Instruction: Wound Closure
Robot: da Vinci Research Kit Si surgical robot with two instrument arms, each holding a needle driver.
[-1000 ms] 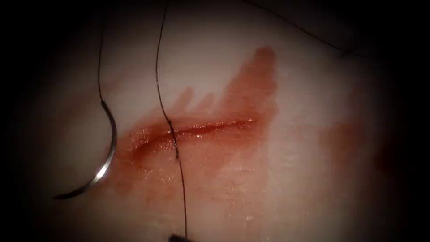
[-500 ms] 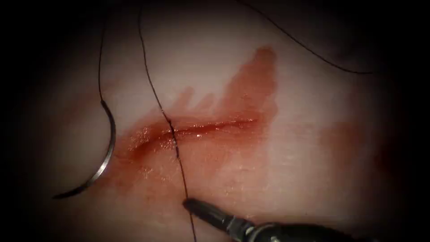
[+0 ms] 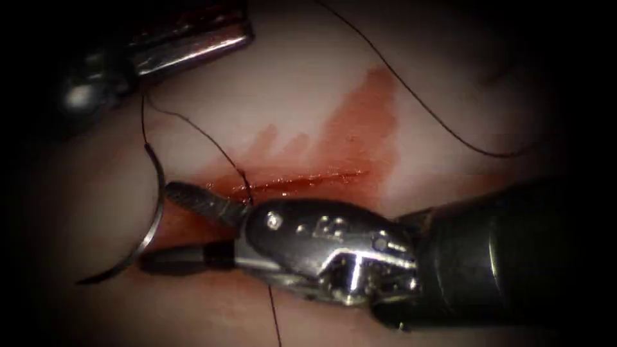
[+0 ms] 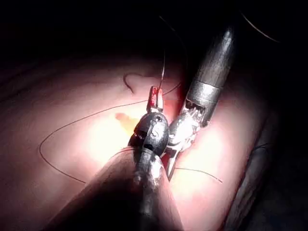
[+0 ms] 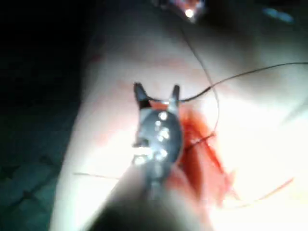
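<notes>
The curved needle (image 3: 156, 218) lies free on the tissue (image 3: 289, 83) left of the cut (image 3: 302, 182), not in the tissue. My right tool (image 3: 157, 225) reaches in low across the cut. Its jaws are spread wide, with their tips right beside the needle's curve and nothing between them; they are also spread in the right wrist view (image 5: 156, 91). The thread (image 3: 199, 138) runs from the stitch in the cut up and left, and passes under my left tool (image 3: 244, 35). In the left wrist view the left jaws (image 4: 155, 94) are closed where thread strands meet.
Red fluid (image 3: 360, 122) stains the tissue above and around the cut. A second length of thread (image 3: 450, 132) loops across the upper right. Another strand (image 3: 275, 321) trails down below the right tool. The right tool's thick shaft (image 3: 514, 250) covers the lower right.
The right tool has come in from below and the right, opened its jaws and reached the needle. The left tool has entered at the upper left, and the thread above the cut has swung left.
</notes>
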